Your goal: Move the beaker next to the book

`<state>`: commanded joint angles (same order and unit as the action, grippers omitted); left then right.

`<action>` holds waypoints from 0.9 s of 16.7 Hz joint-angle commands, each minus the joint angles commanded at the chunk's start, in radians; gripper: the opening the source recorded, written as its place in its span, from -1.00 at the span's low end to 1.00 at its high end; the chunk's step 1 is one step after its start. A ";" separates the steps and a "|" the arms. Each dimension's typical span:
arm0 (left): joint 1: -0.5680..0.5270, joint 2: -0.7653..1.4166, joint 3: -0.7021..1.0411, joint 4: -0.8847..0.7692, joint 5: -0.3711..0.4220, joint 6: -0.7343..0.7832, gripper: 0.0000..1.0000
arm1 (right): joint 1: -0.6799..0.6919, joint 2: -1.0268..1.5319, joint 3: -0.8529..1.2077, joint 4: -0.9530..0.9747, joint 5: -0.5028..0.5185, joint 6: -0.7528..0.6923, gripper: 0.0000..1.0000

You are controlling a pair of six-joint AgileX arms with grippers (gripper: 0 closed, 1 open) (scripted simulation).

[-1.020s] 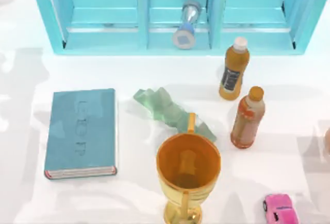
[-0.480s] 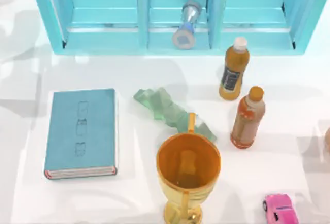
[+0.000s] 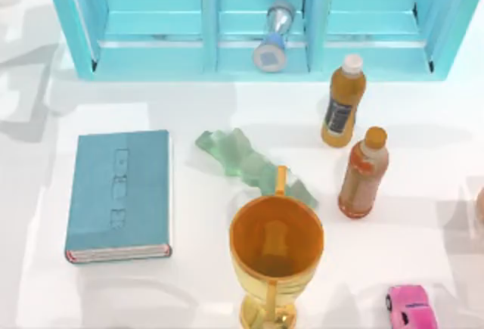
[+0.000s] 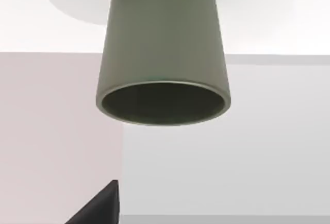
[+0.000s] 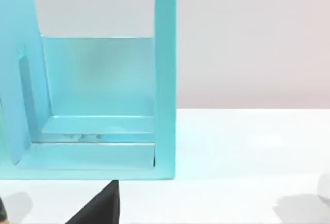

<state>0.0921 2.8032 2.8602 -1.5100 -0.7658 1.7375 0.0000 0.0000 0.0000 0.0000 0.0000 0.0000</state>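
The left wrist view looks close upon the beaker (image 4: 163, 69), dark mouth toward the camera; whether either gripper grips cannot be told; the book (image 3: 119, 195) lies left of the golden goblet (image 3: 275, 257), its embossed marks unreadable.

Black angular gripper part (image 4: 98, 206), matte finish
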 joint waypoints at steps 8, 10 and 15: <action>0.003 0.024 0.040 -0.002 -0.014 0.013 1.00 | 0.000 0.000 0.000 0.000 0.000 0.000 1.00; 0.014 0.059 0.078 0.004 -0.012 0.034 1.00 | 0.000 0.000 0.000 0.000 0.000 0.000 1.00; 0.082 0.246 0.320 0.026 0.003 0.131 1.00 | 0.000 0.000 0.000 0.000 0.000 0.000 1.00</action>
<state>0.1739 3.0494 3.1802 -1.4840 -0.7631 1.8681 0.0000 0.0000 0.0000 0.0000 0.0000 0.0000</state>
